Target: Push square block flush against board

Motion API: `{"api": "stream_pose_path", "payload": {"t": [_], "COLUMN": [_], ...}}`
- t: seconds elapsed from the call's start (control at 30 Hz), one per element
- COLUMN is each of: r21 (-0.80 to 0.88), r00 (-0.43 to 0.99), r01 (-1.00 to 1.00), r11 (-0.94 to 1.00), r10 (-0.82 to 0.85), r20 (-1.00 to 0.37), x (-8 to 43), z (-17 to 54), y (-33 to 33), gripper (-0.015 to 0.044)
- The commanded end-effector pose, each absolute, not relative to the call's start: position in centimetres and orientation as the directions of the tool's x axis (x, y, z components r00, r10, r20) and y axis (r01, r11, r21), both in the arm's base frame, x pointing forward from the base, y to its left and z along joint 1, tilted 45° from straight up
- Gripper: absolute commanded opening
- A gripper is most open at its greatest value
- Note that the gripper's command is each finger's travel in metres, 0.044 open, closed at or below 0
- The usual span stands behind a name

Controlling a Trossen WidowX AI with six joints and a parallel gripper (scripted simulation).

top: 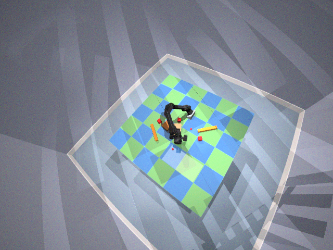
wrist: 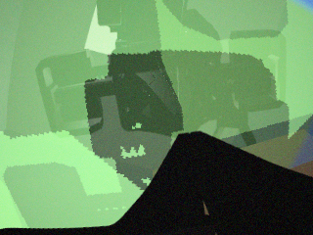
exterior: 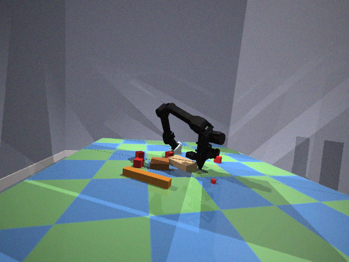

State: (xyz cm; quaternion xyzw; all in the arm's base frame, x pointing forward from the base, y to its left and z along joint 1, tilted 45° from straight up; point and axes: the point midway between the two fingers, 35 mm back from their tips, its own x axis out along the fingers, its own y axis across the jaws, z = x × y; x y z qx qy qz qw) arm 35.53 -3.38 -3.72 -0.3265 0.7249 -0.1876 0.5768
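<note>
The brown piece (top: 165,125) (exterior: 159,164), which looks like the square block, lies flat. The longer tan piece (top: 178,126) (exterior: 184,164), which looks like the board, lies beside it at an angle in the exterior view. The arm hides part of both from above, so I cannot tell whether a whole side touches. My gripper (exterior: 200,168) (wrist: 190,144) is shut and empty, pointing down low by the tan piece's near right end. I cannot tell whether it touches. In the wrist view, a brownish surface shows right of the fingertips, mostly hidden by the black fingers.
An orange bar (top: 154,132) (exterior: 146,177) lies in front of the brown piece. A yellow bar (top: 207,128) lies on the other side. Several red cubes stand around, one (top: 200,138) (exterior: 217,159) near the yellow bar. A tiny red cube (top: 172,149) (exterior: 213,180) lies near the gripper.
</note>
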Motion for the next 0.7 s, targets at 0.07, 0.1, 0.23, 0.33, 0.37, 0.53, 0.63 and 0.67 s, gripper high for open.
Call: {"api": "stream_pose_path", "payload": {"t": [0.07, 0.1, 0.23, 0.33, 0.37, 0.53, 0.63, 0.67], "r21": [-0.649, -0.649, -0.649, -0.649, -0.649, -0.647, -0.648, -0.648], "r00": [-0.120, -0.120, -0.120, -0.119, -0.119, -0.120, -0.120, -0.120], "r01": [-0.261, -0.261, -0.260, -0.260, -0.260, -0.259, -0.261, -0.261], "r11": [0.715, 0.715, 0.715, 0.715, 0.715, 0.717, 0.716, 0.716], "r10": [-0.691, -0.691, -0.691, -0.691, -0.691, -0.689, -0.690, -0.690], "r20": [-0.713, -0.713, -0.713, -0.713, -0.713, -0.715, -0.714, -0.714], "x": [36.6, 36.8, 37.4, 37.8, 37.9, 38.0, 38.0, 38.0], "z": [-4.0, -4.1, -4.3, -4.4, -4.5, -1.4, -0.5, -0.5], "y": [-3.3, -3.3, -3.3, -3.3, -3.3, -0.3, 0.6, 0.6], "gripper": [0.0000, 0.0000, 0.0000, 0.0000, 0.0000, 0.0000, 0.0000, 0.0000]}}
